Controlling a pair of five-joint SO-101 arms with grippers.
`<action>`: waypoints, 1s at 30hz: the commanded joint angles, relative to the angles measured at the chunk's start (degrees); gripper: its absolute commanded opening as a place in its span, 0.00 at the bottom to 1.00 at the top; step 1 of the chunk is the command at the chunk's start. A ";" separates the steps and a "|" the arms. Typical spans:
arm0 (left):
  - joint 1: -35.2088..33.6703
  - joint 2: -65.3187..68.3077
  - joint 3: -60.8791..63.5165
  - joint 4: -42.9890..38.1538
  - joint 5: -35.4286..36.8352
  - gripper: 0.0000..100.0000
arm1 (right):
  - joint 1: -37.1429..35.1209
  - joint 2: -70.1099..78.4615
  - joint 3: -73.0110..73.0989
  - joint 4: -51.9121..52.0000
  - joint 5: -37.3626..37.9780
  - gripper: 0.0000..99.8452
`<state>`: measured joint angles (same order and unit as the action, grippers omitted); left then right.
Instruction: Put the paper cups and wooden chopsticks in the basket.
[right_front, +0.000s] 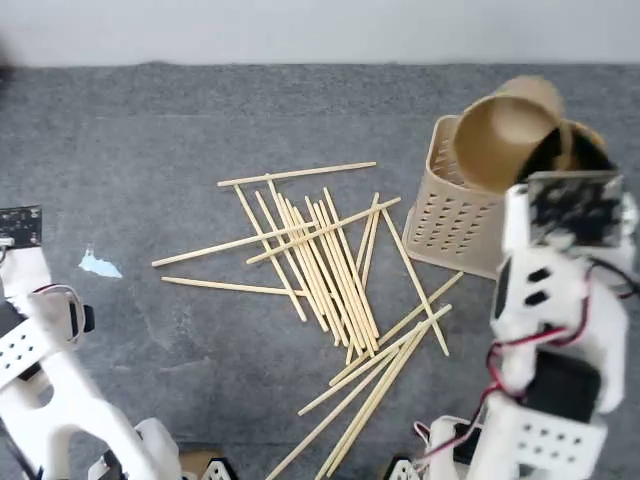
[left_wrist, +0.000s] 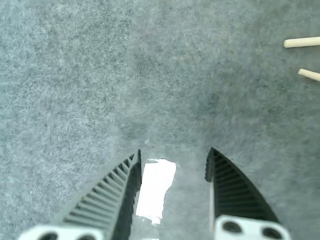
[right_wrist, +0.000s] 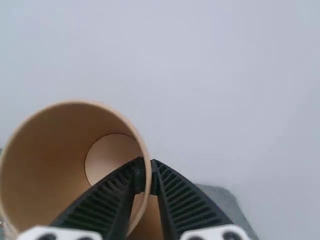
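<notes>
Many wooden chopsticks (right_front: 322, 262) lie scattered on the grey mat left of a beige perforated basket (right_front: 447, 218). My right gripper (right_wrist: 145, 172) is shut on the rim of a tan paper cup (right_wrist: 60, 165), pinching the wall between its fingers. In the high view that paper cup (right_front: 500, 140) is tilted on its side just above the basket, its mouth facing the camera. A second tan cup shape (right_front: 585, 135) shows behind it. My left gripper (left_wrist: 172, 157) hangs open over bare mat at the table's left, with two chopstick ends (left_wrist: 301, 43) off to one side.
A small pale scrap of tape (right_front: 99, 265) lies on the mat at the left, and the same scrap (left_wrist: 155, 187) shows between my left fingers. The mat's far edge meets a pale wall. Bare mat lies at the back left.
</notes>
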<state>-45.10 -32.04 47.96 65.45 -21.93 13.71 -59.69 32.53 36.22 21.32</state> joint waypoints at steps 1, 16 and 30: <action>0.70 -0.97 -0.22 -1.14 0.53 0.21 | 4.18 5.76 -6.51 -1.36 -0.62 0.01; 1.58 -0.88 0.13 -1.14 0.53 0.21 | 9.36 16.75 -17.32 12.79 -5.36 0.01; 1.58 -0.88 0.13 -1.05 0.53 0.21 | 7.52 16.92 -22.07 22.46 -11.25 0.01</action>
<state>-43.78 -32.04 48.48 65.45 -21.93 21.89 -42.99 13.54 58.11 12.35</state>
